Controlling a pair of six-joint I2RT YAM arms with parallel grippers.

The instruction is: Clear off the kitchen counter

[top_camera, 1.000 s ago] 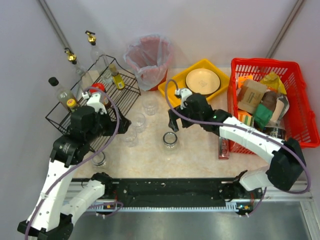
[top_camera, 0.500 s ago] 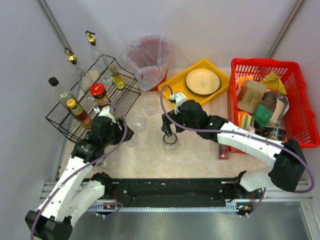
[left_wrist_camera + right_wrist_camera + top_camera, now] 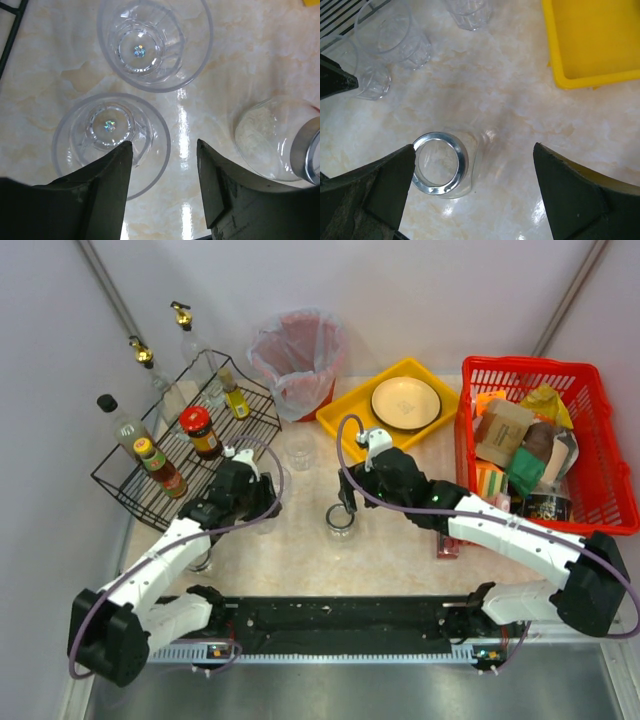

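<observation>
The marble worktop (image 3: pixel 390 555) lies beneath both arms. The left end effector (image 3: pixel 162 147) is closing, a tumbler's (image 3: pixel 107 127) rim showing between its parted jaws. The right end effector (image 3: pixel 472 149) gapes wide, empty, above a metal-rimmed jar (image 3: pixel 440 162).

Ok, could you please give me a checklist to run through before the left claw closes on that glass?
1. Left claw straddles the nearer glass at its rim: ok.
2. Claw low enough on that glass: cannot tell.
3. Farther glass apart from the left claw: ok.
4. Jar apart from the left claw: ok.
5. Right claw open and away from the glasses: ok.
</observation>
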